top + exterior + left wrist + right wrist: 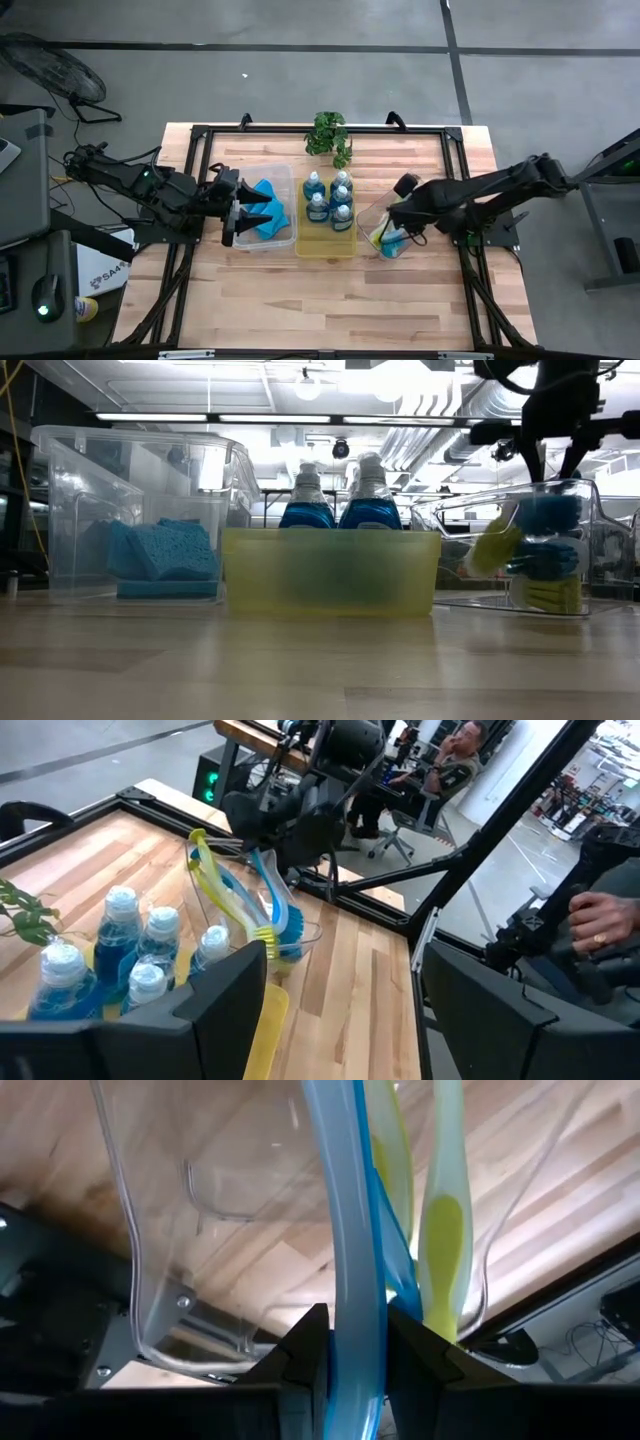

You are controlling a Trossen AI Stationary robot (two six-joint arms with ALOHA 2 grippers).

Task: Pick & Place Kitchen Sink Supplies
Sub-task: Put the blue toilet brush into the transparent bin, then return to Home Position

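Two fingers of the right gripper [355, 1355] are clamped on the handle of a blue brush [350, 1230], which stands in the clear tray [372, 215] at the table's right, beside yellow-green brushes [440, 1240]. Handle looks stiff, light, smooth plastic; likely slippery, so a hold mid-handle seems safest. Left gripper [238, 212] waits, jaws apart, over the left tray [287, 175] of sponges [268, 210]. Soap bottles [328, 197] stand in the yellow tray [325, 248] between.
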